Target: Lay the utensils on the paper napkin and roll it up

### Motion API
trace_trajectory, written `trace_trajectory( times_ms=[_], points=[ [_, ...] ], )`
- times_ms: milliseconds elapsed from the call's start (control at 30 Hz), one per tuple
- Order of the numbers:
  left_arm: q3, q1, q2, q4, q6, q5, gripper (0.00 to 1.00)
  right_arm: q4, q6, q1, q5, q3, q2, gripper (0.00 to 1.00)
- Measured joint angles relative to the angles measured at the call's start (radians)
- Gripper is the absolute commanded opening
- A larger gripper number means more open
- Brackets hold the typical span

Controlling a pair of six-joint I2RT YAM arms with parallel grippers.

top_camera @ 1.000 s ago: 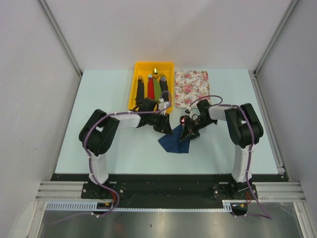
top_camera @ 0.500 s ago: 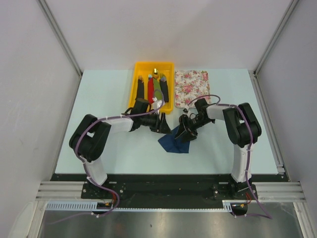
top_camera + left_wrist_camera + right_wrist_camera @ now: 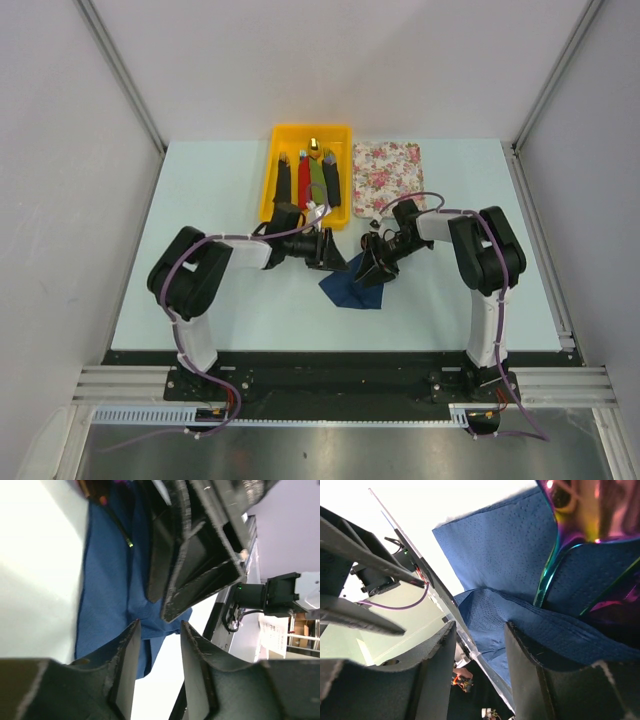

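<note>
A: Two grippers, both low at the napkin [image 3: 357,290]. Where does it lie?
B: On the table [image 3: 200,200], mid-width, just in front of the tray [image 3: 271,180] and the mat [image 3: 388,178]. It is rumpled, not flat. The tray holds narrow coloured bundles [image 3: 304,180].
A: Utensils?
B: The utensils [image 3: 580,515] lie on the napkin. A fold of blue paper covers part of their stems.
A: Left gripper?
B: The left gripper [image 3: 160,627]: fingers apart, clear gap, napkin edge showing through it. Nothing clamped.
A: Right gripper?
B: The right gripper [image 3: 480,627]: fingers apart, a raised fold of napkin beyond the gap. Nothing clamped. The two grippers face each other, close together, from opposite sides of the napkin.
</note>
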Motion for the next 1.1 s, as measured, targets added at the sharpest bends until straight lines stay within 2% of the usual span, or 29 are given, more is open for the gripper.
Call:
trace_trajectory(
  times_ms=[133, 267, 333, 500, 733, 1100],
  points=[
    [0.013, -0.001, 0.016, -0.058, 0.005, -0.017, 0.39, 0.002, 0.0, 0.001, 0.007, 0.0, 0.0, 0.44],
    [0.024, -0.005, 0.018, -0.138, 0.021, -0.021, 0.49, 0.002, 0.0, 0.001, 0.013, 0.0, 0.0, 0.42],
    [0.032, -0.008, 0.023, -0.174, 0.03, -0.02, 0.53, 0.002, 0.0, 0.001, 0.015, 0.0, 0.0, 0.38],
    [0.056, -0.034, 0.046, -0.237, 0.042, -0.023, 0.54, 0.005, -0.002, 0.001, 0.023, 0.0, 0.0, 0.3],
    [0.092, -0.063, 0.072, -0.269, 0.046, -0.028, 0.57, 0.005, -0.004, 0.001, 0.034, 0.0, 0.0, 0.25],
    [0.136, -0.064, 0.11, -0.287, 0.041, -0.029, 0.48, 0.006, -0.005, 0.002, 0.037, 0.0, 0.0, 0.23]
  ],
)
